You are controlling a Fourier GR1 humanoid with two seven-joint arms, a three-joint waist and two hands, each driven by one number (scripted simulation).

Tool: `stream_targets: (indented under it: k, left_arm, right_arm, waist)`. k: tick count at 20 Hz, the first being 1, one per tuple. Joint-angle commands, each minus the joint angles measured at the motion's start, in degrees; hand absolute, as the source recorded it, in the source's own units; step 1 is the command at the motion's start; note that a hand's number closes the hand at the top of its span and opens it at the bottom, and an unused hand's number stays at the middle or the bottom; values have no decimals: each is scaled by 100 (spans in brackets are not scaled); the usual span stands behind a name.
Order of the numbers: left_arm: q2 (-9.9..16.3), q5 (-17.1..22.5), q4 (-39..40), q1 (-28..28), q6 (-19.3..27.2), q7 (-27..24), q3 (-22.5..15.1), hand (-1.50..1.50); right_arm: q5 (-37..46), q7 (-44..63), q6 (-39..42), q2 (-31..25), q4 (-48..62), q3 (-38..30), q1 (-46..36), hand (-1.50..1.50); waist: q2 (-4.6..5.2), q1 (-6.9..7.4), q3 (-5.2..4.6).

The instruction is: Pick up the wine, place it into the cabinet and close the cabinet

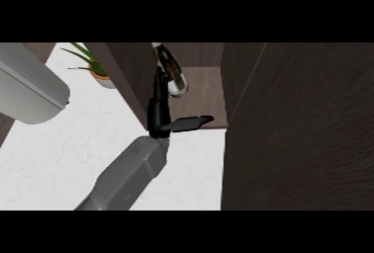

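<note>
The wine bottle point(173, 73), dark with a pale label, stands inside the open cabinet point(203, 96) on its brown shelf, near the left wall. My left hand point(158, 111) reaches in from the counter side. Its fingers are straight and lie along the bottle's left side, while the thumb sticks out to the right below the bottle. I cannot tell whether the fingers touch the bottle. The cabinet door point(300, 133) stands open as a large dark panel at the right. A grey object point(29, 86) shows at the upper left; my right arm is out of view.
A potted green plant point(95, 69) stands on the white marble counter point(58, 158) just left of the cabinet's side wall point(131, 74). The open door fills the right side of the view.
</note>
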Motion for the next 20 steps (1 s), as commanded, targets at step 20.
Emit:
stream_targets:
  k: [20]
  left_arm:
    - [518, -1442, -5140, 3014, 2738, 1025, -2180, -150]
  right_arm:
    - [-582, -20, 266, -259, -765, -530, 738, -150]
  waist:
    - [1, 133, 7]
